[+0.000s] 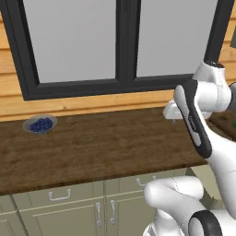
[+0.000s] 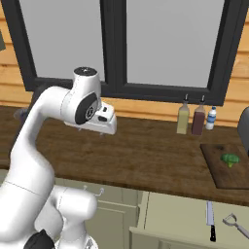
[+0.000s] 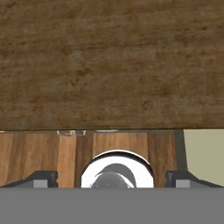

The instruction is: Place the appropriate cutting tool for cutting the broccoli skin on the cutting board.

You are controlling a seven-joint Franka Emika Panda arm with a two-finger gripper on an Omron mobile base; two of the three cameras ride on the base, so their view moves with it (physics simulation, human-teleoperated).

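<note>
From the left base view, the gripper hangs over the worktop at about three o'clock, with the bowl of blue berries at nine. From the right base view, the cutting board holding broccoli sits at three o'clock; the cutting tool lies at five in an open drawer, beside a knife. In the hand view, the finger tips stand spread wide, holding nothing.

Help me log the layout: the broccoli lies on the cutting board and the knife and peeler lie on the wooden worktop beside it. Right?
Not quite. The broccoli does lie on the cutting board, but the knife and peeler lie in the open pale drawer below the worktop, as the right base view shows.
</note>
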